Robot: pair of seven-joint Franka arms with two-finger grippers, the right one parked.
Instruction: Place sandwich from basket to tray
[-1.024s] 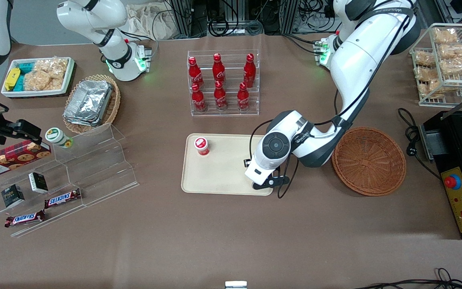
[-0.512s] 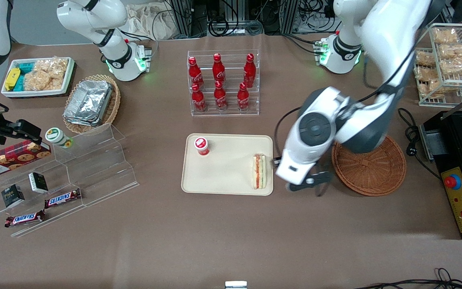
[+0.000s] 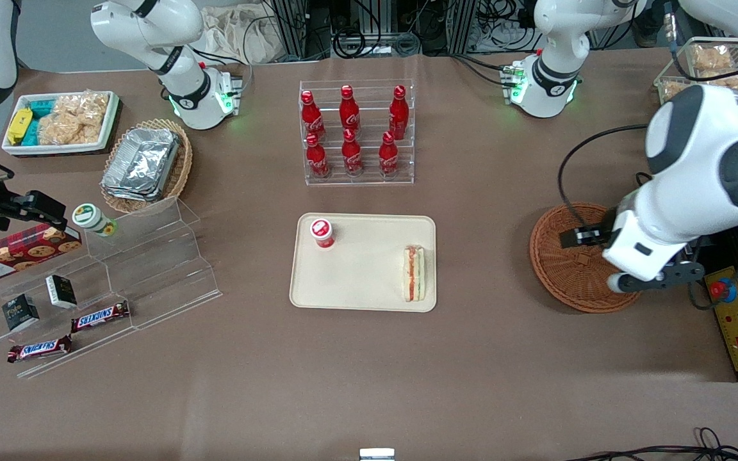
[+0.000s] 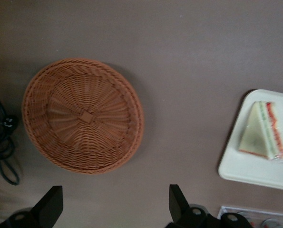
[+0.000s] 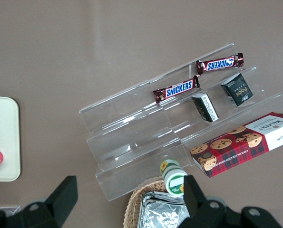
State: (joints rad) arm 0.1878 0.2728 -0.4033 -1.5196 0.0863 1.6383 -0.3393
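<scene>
**Sandwich on the tray, claw released over the basket end**

The sandwich (image 3: 414, 274) lies flat on the tray (image 3: 356, 275), close against the rim at the working arm's end, its orange-red and green filling edge facing up in the front view. In the left wrist view the sandwich (image 4: 263, 130) shows as a pale triangle with its striped edge along one side, sitting near a corner of the tray (image 4: 255, 173).

The basket (image 3: 567, 269) rests on the brown table (image 3: 369, 371), well apart from the tray, toward the working arm's end. Nothing shows inside the basket (image 4: 82, 115) in the wrist view.

The claw (image 4: 115, 206) is released, its two dark fingers (image 4: 51, 204) spread wide with nothing between them. It hangs above the table just beside the basket's rim, well apart from the sandwich.

A small red-capped cup (image 3: 322, 232) stands on the tray at the corner toward the parked arm's end, farther from the front camera than the sandwich.
</scene>
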